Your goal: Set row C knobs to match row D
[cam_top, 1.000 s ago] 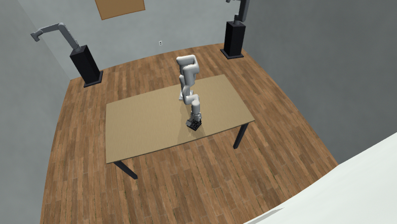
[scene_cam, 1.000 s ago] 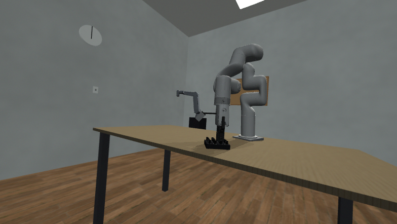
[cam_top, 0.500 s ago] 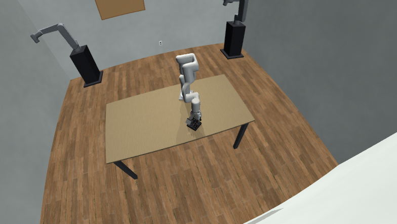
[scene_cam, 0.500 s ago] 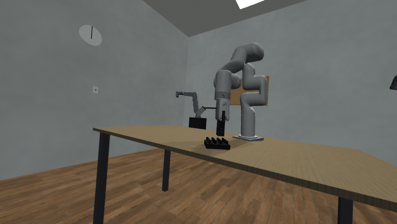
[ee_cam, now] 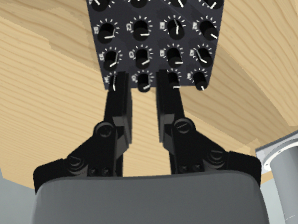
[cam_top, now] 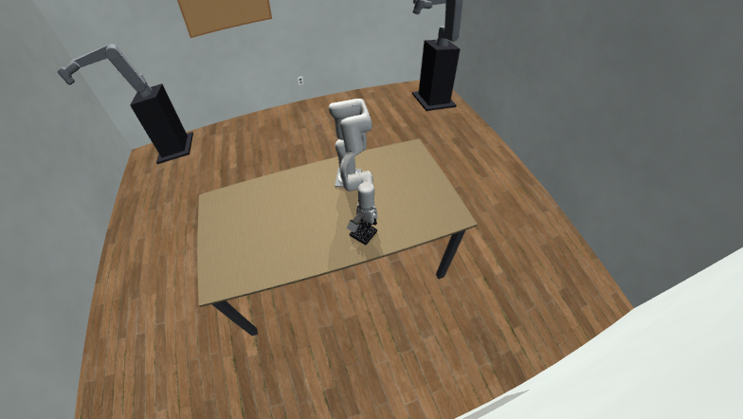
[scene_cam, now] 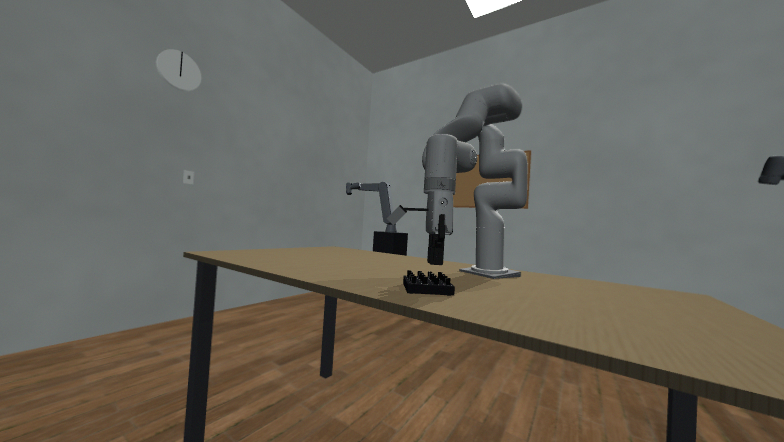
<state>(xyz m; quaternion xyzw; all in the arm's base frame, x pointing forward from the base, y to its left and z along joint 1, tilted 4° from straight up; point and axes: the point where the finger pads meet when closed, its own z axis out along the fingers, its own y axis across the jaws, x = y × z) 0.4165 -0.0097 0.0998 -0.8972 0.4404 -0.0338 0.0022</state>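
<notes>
The black knob box stands on the wooden table, near its front-right part. It carries four rows of black knobs with white lines; the printed names are too small to read. My gripper points straight down and hangs a short way above the box, clear of the knobs. In the wrist view its two dark fingers stand a small gap apart over the nearest row, with one knob showing in the gap below them. Nothing is between the fingers.
The arm's base plate sits on the table behind the box. The table's edge runs close to the box. Two grey arms on black pedestals stand on the floor by the far wall.
</notes>
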